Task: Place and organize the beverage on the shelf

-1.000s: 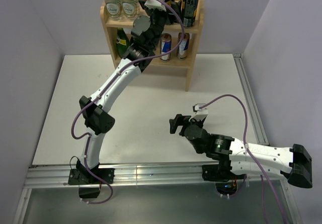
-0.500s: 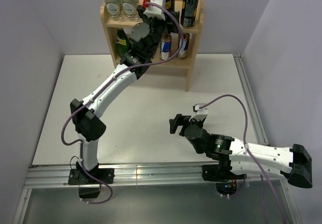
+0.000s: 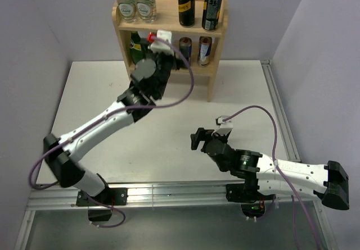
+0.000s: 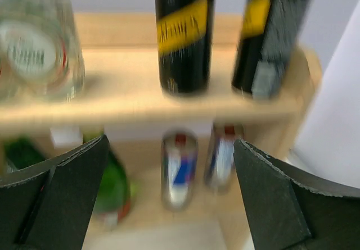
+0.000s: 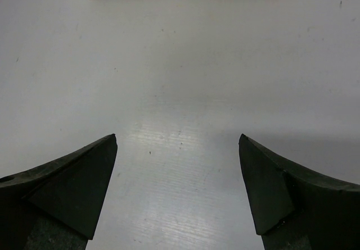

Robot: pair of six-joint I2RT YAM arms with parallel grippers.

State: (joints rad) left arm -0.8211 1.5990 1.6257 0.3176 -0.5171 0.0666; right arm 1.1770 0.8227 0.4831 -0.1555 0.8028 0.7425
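Beverage cans (image 3: 187, 4) stand on both tiers of the shelf (image 3: 212, 76). Left gripper (image 4: 170, 143) hangs spread and empty facing them. Right gripper (image 5: 177, 137) is spread over the table (image 3: 169, 121). Placing looks done; next, straighten rows if needed.

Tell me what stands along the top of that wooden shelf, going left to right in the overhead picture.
On the shelf top: clear bottle → second clear bottle → black can with yellow label → second black can.
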